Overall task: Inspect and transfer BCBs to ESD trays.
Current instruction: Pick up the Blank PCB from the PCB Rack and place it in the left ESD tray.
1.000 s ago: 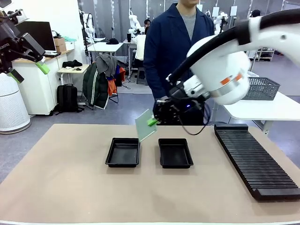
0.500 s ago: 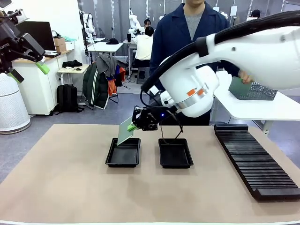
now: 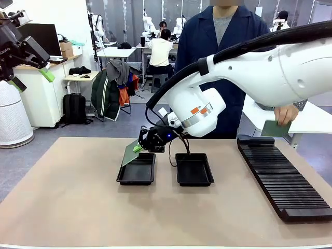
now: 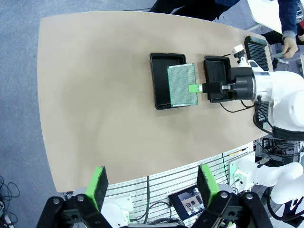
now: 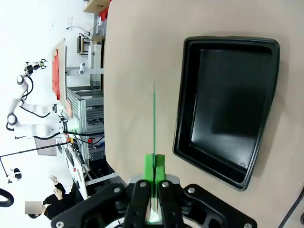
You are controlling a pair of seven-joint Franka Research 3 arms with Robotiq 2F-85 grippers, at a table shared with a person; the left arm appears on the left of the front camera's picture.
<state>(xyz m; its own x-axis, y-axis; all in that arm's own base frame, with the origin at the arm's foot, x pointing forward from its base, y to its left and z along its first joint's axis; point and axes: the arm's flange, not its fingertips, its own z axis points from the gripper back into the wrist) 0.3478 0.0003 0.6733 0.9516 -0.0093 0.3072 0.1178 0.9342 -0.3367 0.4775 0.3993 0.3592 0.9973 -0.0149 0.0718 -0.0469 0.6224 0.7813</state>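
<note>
While right gripper (image 3: 138, 149) clamps flat green BCB (image 3: 129, 154), left gripper (image 4: 151, 183) gapes | black tray (image 3: 136, 181) below

Trays (image 3: 194, 170): black plastic, slight sheen. Board (image 4: 182, 85): green, finely dotted, matt. Table (image 3: 72, 207): tan, smooth, matt.

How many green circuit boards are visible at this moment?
2. One board is clamped in the right gripper, tilted over the left tray. The other board is in the person's hand, near the rack's far end. Others may be hidden.
</note>
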